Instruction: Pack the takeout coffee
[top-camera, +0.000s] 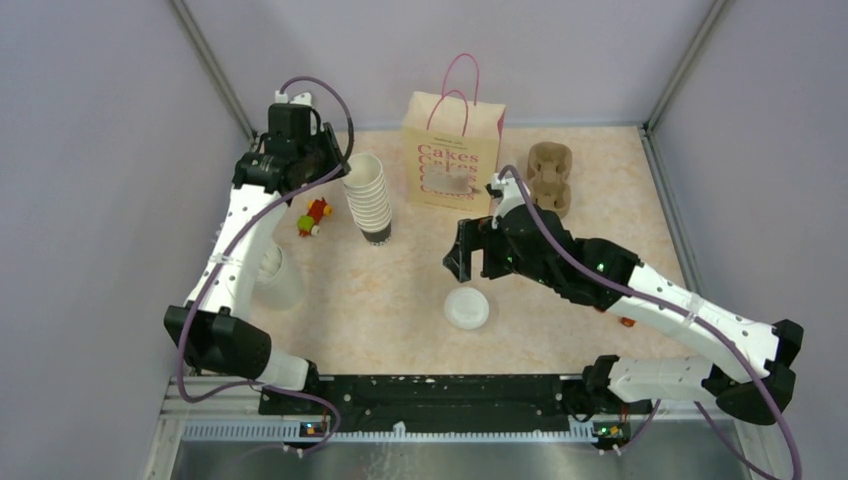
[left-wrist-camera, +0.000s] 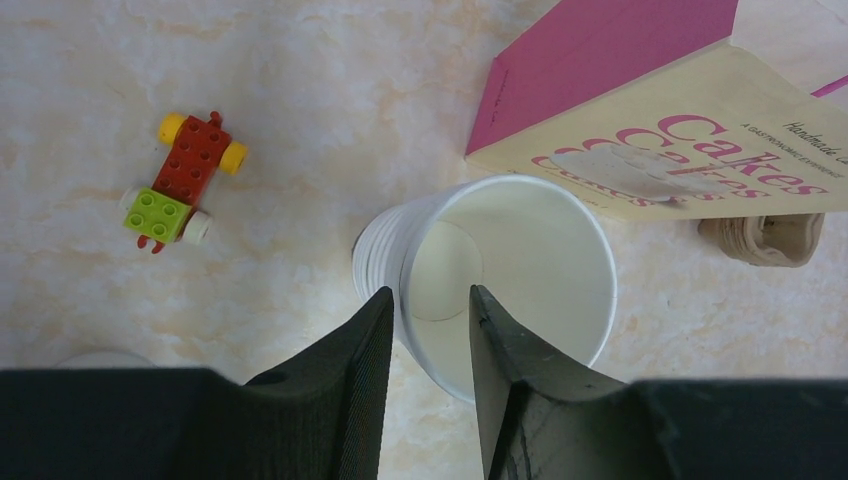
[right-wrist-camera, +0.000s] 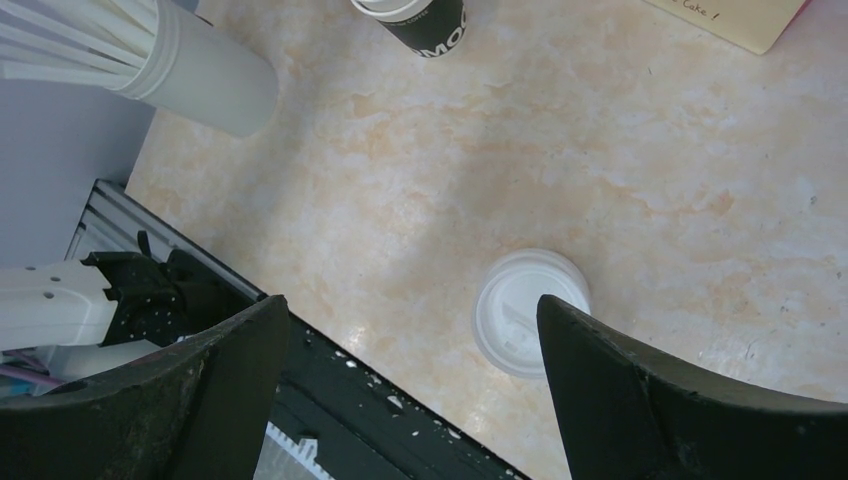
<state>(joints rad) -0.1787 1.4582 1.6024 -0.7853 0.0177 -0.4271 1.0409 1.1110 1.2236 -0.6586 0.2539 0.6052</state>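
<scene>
The right gripper (right-wrist-camera: 410, 300) hovers with its jaws spread wide. A white cup lid lies flat below it, untouched and nearer one finger. The left gripper (left-wrist-camera: 430, 292) has its jaws partly apart and straddles the top rim of the stack of cups (left-wrist-camera: 540, 260), with one finger inside.

"Cakes" — on paper bag (top-camera: 453, 150)
</scene>
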